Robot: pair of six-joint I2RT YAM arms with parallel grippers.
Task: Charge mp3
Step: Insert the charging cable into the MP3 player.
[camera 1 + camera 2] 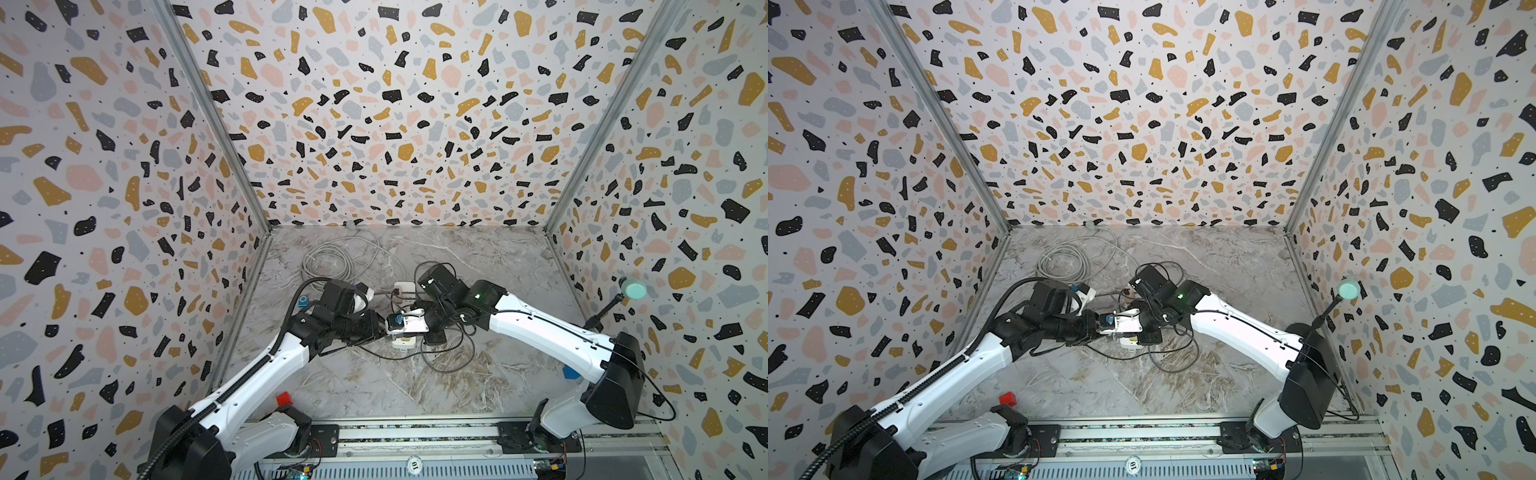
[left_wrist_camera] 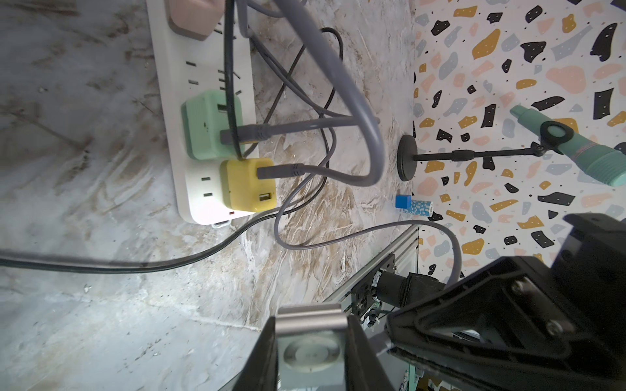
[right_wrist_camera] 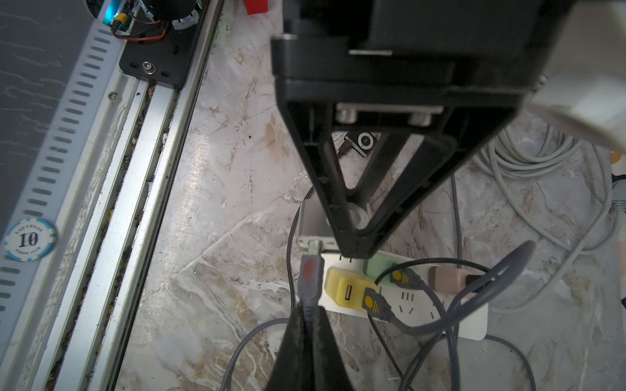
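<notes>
A silver mp3 (image 2: 308, 355) with a round control ring sits clamped between the fingers of my left gripper (image 2: 310, 333), which is shut on it. In the right wrist view the same mp3 (image 3: 313, 220) shows at the tip of the left gripper (image 3: 355, 243). My right gripper (image 3: 309, 313) is shut on a grey cable plug (image 3: 310, 277) with a red mark. The plug's metal tip (image 3: 315, 245) sits at the mp3's edge. Both grippers meet above the white power strip (image 1: 401, 343) in both top views.
The power strip (image 2: 176, 101) carries pink, green (image 2: 210, 125) and yellow (image 2: 247, 184) chargers with tangled grey and black cables. A second small player (image 3: 362, 144) lies on the table. A coiled grey cable (image 1: 328, 262), microphone stand (image 1: 633, 289), red block (image 1: 284, 399) and blue block (image 2: 403, 202) stand around.
</notes>
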